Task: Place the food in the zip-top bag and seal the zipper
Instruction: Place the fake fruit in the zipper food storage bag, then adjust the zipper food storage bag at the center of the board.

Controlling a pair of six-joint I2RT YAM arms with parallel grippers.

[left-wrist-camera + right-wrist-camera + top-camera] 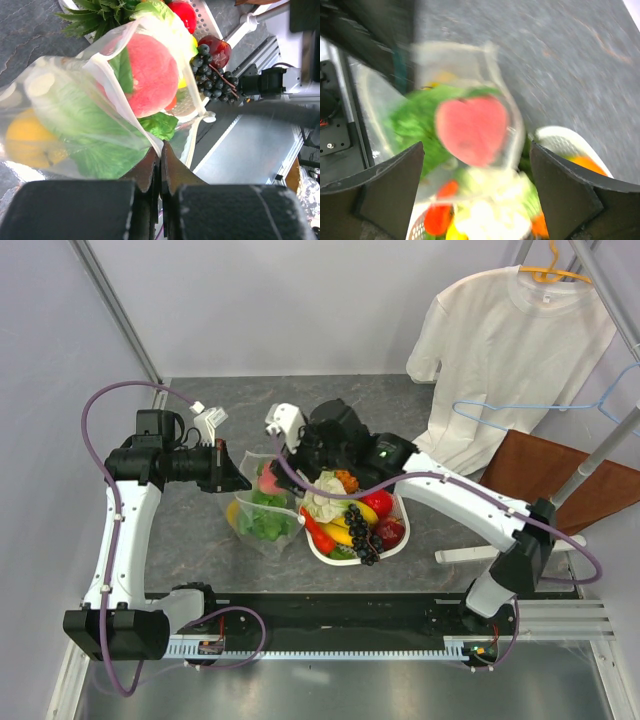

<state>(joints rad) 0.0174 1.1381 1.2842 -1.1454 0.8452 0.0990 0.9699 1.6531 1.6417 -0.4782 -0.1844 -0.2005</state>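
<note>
bench: grey top, arms bolted at the near edge. white slotted basket sits right of centre and holds grapes and other toy produce. zip-top bag is just beside it on the left, mouth lifted.

in the bag: lettuce, peach, yellow fruit deepest.

left gripper: jaws closed thin on the bag's mouth edge, where the zipper runs in. right gripper: jaws wide with nothing between them, hanging over the bag mouth above the peach.

handling (judged): film is thin, floppy and slick, and sags wherever it is unsupported. contents are light but glossy and round, so they may roll out if the mouth tips. best hold is the zipper strip, the stiffest part. take the end opposite the left pinch, draw it taut, then press along.
</note>
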